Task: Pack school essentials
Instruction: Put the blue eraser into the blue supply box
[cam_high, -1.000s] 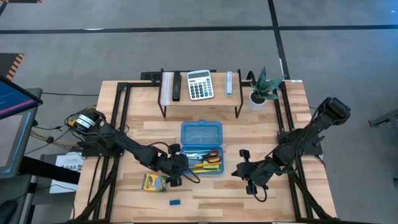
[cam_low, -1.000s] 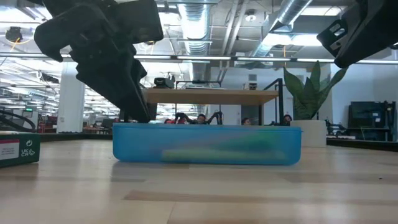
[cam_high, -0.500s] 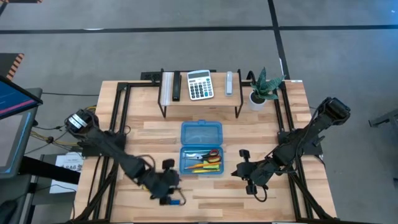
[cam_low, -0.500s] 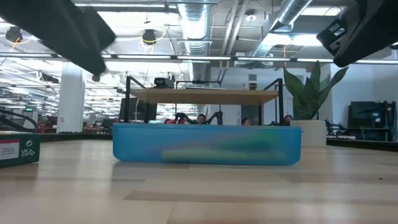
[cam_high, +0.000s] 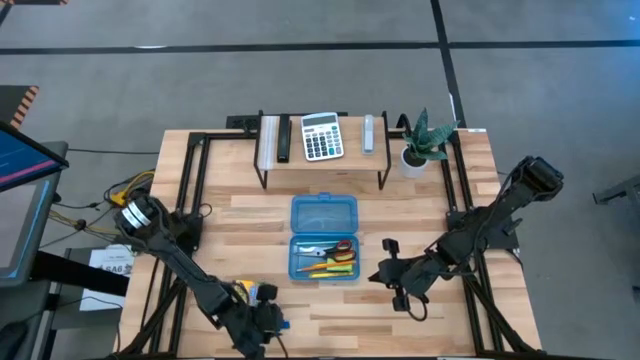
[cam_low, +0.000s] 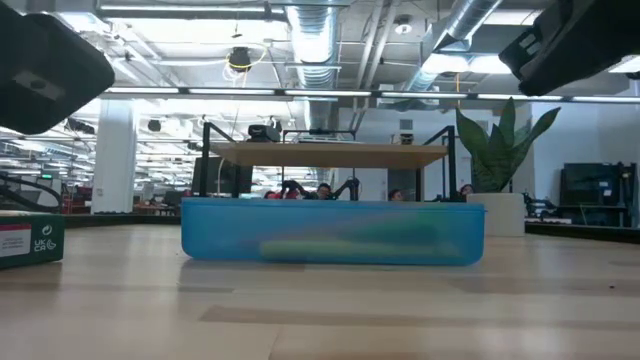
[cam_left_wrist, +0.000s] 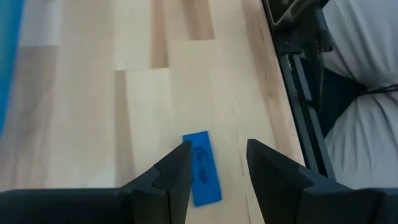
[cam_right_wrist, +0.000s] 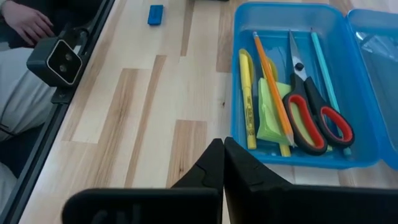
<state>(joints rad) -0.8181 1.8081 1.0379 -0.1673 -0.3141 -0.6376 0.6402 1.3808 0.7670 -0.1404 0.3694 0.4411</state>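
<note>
Low in the high view, left of centre, the left gripper (cam_high: 262, 322) hangs over the table (cam_high: 330, 210) near its front edge, right by the tiny blue eraser (cam_left_wrist: 203, 167). In the left wrist view its jaws stand apart, one finger beside the eraser, nothing grasped — the eraser lies flat on the wood. The yellow crayon box (cam_high: 243, 290) shows just above that arm. At centre frame sits the open blue case (cam_high: 324, 240); the right wrist view shows red-handled scissors (cam_right_wrist: 316, 111), an orange pencil (cam_right_wrist: 272, 87), a yellow highlighter (cam_right_wrist: 246, 98) and green sticky notes (cam_right_wrist: 268, 112) inside it. The right gripper (cam_high: 397, 277) waits right of the case, jaws clenched on nothing.
</note>
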